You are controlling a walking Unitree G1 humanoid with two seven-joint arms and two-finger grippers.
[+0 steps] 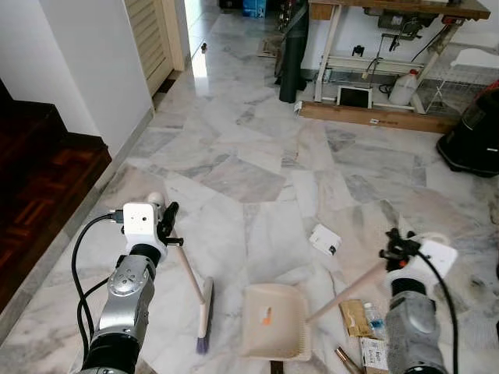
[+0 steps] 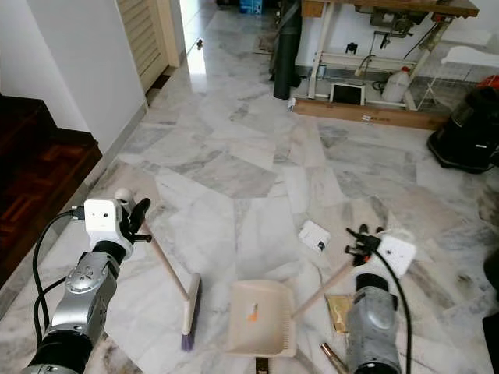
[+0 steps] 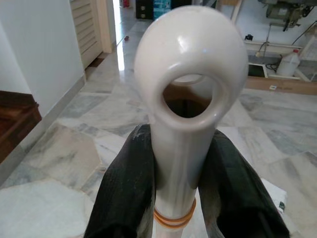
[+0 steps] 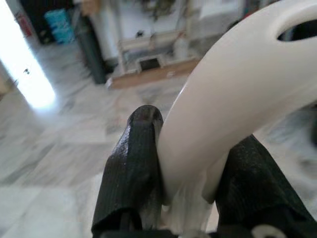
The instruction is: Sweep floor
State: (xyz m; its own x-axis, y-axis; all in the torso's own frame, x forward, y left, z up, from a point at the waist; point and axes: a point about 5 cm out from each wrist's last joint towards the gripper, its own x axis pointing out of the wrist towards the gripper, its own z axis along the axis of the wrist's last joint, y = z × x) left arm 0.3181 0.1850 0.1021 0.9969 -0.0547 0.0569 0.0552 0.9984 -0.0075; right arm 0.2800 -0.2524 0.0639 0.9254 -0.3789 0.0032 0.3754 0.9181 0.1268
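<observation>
A wide marble floor (image 1: pixel 257 164) of grey and white slabs is seen ahead, bordered on the robot's left by a dark wooden step (image 1: pixel 39 187) and a white wall (image 1: pixel 93 54). At the far end a work table (image 1: pixel 390 15) with white legs is set, with a white jug (image 1: pixel 404 87) beneath it and a black appliance (image 1: pixel 475 136) off to the right.

Near the robot's feet a cream dustpan (image 1: pixel 273 321) is laid flat on the floor, its long handle rising diagonally toward the right. That handle is gripped by the right claw (image 1: pixel 399 251); in the right wrist view the black fingers (image 4: pixel 131 173) are pressed against both sides of the cream handle's looped end.

Just to the left of the dustpan a broom (image 1: pixel 204 312) is stood with its purple-tipped bristles on the floor, its handle slanted up to the left. The handle is clasped by the left claw (image 1: pixel 166 226); in the left wrist view the two fingers (image 3: pixel 124 193) are closed around the shaft just under its ring-shaped end.

A small white card (image 1: pixel 325 239) is seen beyond the dustpan, and a few wrappers (image 1: pixel 362 327) are scattered at its right, beside the right arm.
</observation>
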